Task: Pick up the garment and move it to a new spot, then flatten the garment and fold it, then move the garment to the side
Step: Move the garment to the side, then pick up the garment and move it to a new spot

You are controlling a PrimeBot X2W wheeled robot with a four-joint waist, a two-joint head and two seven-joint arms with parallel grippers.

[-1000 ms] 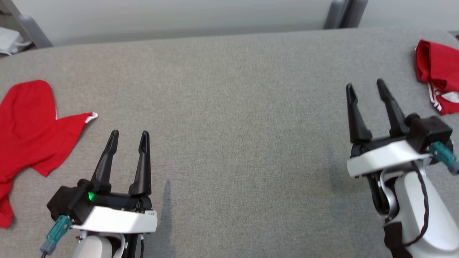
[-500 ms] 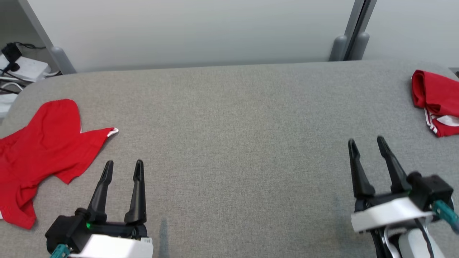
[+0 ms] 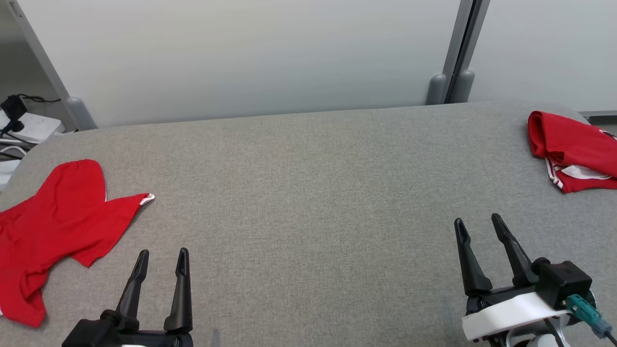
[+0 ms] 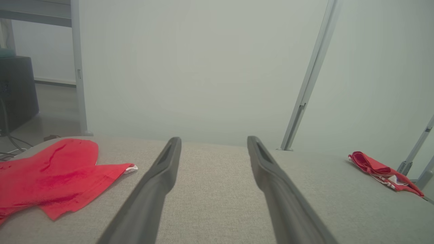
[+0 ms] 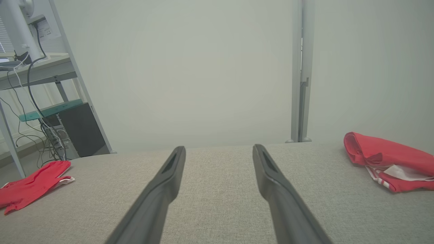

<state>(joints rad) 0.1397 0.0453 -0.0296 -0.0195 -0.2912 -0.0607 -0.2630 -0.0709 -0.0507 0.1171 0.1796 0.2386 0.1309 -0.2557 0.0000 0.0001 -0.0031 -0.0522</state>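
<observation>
— Where is the garment seen?
— A loose red garment (image 3: pixel 58 226) is spread out at the left edge of the frame, on the grey bench (image 3: pixel 308 193). A folded garment (image 3: pixel 573 149), red with white trim, is bunched at the upper right of the same bench.
— And the grippers?
— The left gripper (image 3: pixel 163 252) is seen at the lower left with its fingers spread, near the loose red garment but apart from it. The right gripper (image 3: pixel 476 220), at the lower right, is likewise spread. Nothing is held.
</observation>
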